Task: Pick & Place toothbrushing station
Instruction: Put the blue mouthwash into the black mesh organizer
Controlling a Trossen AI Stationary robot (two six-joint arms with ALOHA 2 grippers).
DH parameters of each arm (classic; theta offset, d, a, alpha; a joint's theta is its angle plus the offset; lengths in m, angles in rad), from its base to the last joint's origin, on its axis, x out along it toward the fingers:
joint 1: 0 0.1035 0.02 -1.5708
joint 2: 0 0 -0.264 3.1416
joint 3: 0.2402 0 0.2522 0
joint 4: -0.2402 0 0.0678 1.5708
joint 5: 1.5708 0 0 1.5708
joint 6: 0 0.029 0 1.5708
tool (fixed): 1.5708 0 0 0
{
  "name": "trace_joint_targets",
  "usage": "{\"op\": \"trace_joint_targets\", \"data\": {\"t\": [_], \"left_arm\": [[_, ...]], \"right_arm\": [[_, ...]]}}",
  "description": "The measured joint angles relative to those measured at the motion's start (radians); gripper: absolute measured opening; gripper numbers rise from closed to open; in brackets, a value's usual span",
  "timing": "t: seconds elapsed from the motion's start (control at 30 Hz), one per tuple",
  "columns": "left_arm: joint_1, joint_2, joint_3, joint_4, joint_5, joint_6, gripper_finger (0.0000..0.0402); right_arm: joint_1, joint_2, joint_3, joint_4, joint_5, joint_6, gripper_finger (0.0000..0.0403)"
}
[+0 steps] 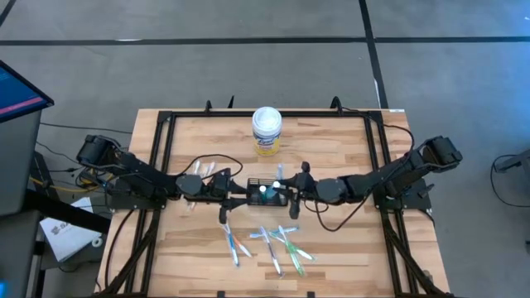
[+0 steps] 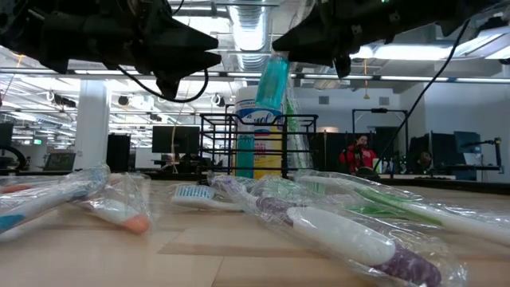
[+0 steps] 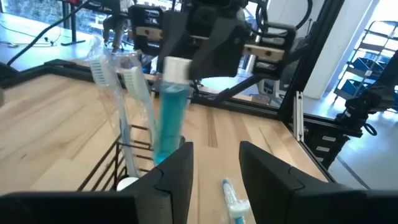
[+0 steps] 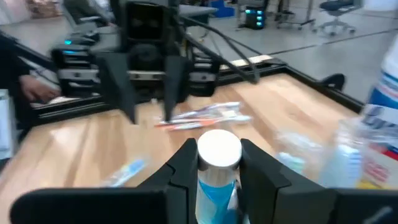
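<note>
The black wire-mesh holder (image 1: 267, 199) stands at the table's middle. Wrapped toothbrushes (image 3: 134, 84) stand in it. A teal tube (image 3: 169, 118) with a white cap (image 4: 219, 150) stands slightly tilted over the holder, and my right gripper (image 1: 291, 192) is shut on it from the holder's right end. My left gripper (image 1: 234, 195) is open at the holder's left end, its fingers (image 3: 180, 171) just short of the tube. The tube's lower end is hidden behind my left finger. The low view shows the tube (image 2: 271, 84) above the holder (image 2: 239, 119). My right gripper pinches the tube's white cap end (image 4: 219, 163) between its two fingers, one on each side. The fingers come level from the table's right side, across the tube. The tube hangs nearly upright below them, its lower end still above the holder's wires.
A white canister with a yellow label (image 1: 267, 131) stands behind the holder. Several wrapped toothbrushes (image 1: 277, 244) lie on the near table, others (image 1: 203, 170) lie left of the holder. A black frame (image 1: 166, 124) rims the table.
</note>
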Motion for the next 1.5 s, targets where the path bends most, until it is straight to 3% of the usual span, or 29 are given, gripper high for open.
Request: {"op": "trace_joint_targets", "data": {"t": [0.27, 0.47, 0.6, 1.5], "left_arm": [[-0.005, 0.0, 0.0, 0.002, 0.0, 0.0, 0.012], [-0.005, 0.0, 0.0, 0.002, 0.002, 0.0, 0.0121], [-0.006, 0.001, -0.001, 0.002, 0.003, -0.001, 0.0119], [-0.026, 0.001, -0.001, 0.002, 0.0, 0.001, 0.0116]], "right_arm": [[-0.005, 0.006, 0.0, -0.034, 0.027, 0.009, 0.0076], [-0.023, 0.148, 0.027, 0.04, 0.04, 0.007, 0.0076], [-0.045, 0.203, 0.069, -0.008, -0.009, 0.003, 0.0076], [-0.043, 0.213, 0.101, -0.066, -0.05, 0.053, 0.0097]]}}
